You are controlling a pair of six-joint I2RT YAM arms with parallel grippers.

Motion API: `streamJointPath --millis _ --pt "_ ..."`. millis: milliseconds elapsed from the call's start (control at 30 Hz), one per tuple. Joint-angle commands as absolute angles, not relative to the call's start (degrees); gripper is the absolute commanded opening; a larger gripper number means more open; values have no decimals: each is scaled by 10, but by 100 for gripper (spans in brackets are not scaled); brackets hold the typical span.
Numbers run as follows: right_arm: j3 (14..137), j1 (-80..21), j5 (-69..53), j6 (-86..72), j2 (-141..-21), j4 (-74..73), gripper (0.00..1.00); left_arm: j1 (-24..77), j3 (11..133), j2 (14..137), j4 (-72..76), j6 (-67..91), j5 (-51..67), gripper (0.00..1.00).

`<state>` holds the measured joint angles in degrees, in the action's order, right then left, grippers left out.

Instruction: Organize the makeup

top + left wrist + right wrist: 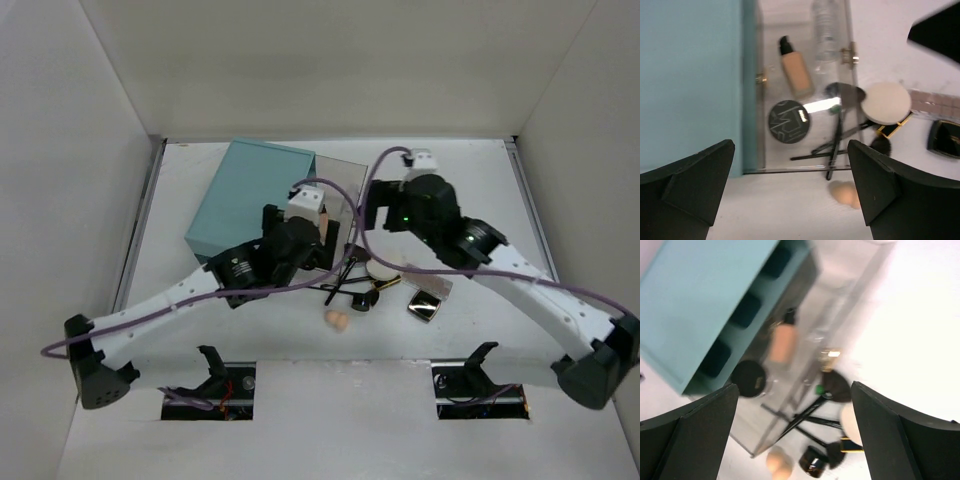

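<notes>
The makeup lies beside the teal box [255, 200]. In the left wrist view a clear tray [760, 125] holds a beige bottle [795, 72], a clear tube [825, 30] and a black round compact [788, 121]. Black-handled brushes [835, 145] cross the tray's edge. The white puff [886, 103], pinkish palette [935, 102], a square black compact [944, 137] and the peach sponge [844, 192] lie on the table. My left gripper [790, 200] is open and empty above the tray's near edge. My right gripper [795, 440] is open and empty by the tray's right edge.
The teal box has dark compartments on its side [745, 310]. White walls enclose the table [200, 330] on three sides. In the top view the sponge [337, 320], puff [385, 268] and a gold-edged compact [425, 305] lie in front of both grippers.
</notes>
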<state>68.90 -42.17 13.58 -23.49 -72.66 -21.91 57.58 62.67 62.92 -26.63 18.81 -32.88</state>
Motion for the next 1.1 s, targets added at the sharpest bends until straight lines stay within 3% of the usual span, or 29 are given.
streamJointPath --millis 0,200,400,533,833,1067 --pt "627 -365 193 -307 -636 -243 100 626 679 687 -217 149 -311 100" --pt "522 -262 193 -366 -508 -278 100 694 730 800 -185 155 -208 100" --pt "464 -203 185 -384 -432 -287 100 698 750 888 -188 184 -115 100" --pt "452 -189 175 -384 -412 -293 100 681 751 946 -199 223 -42 91" --pt "431 -188 173 -390 -405 -293 100 676 802 1076 -294 283 -203 87" --pt "426 -188 178 -389 -400 -294 100 675 809 1102 -324 329 -196 83"
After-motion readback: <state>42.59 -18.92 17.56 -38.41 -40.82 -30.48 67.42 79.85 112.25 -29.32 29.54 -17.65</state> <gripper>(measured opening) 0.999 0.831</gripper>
